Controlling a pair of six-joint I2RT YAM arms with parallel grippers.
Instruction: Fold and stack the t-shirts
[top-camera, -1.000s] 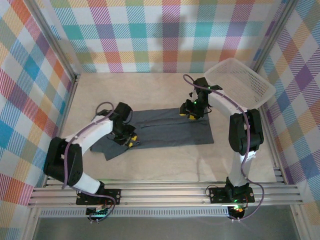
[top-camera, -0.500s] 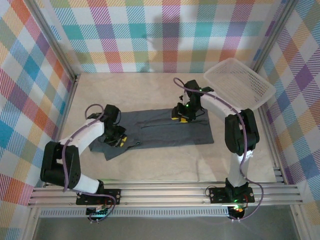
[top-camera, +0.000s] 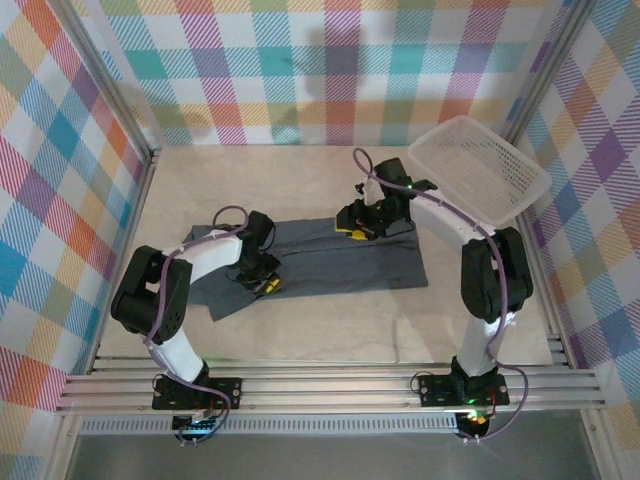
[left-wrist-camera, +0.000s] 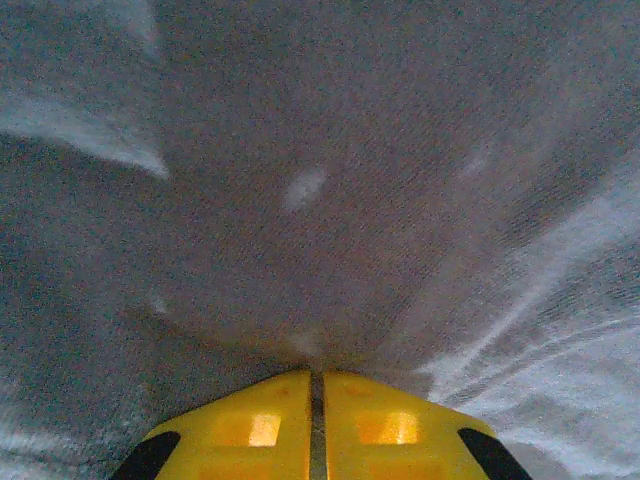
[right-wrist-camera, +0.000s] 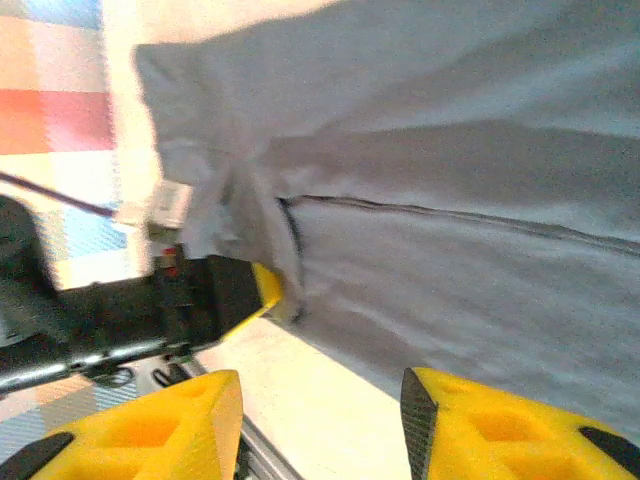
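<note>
The t-shirt (top-camera: 345, 262) lay spread in the middle of the worktop (top-camera: 300, 335). The left gripper (left-wrist-camera: 315, 378) was pinched tight on cloth at the shirt's left end. The right gripper (right-wrist-camera: 320, 400) hung wide apart over the far edge, holding nothing. The fold would likely go best with the pinched end lifted just clear, then carried across evenly without dragging. The basket (top-camera: 480, 165) sat at the far right, well clear.

The top camera looks down on the t-shirt (top-camera: 340, 265) from high behind, the left wrist camera sits almost against it, and the right wrist one looks from nearby.
</note>
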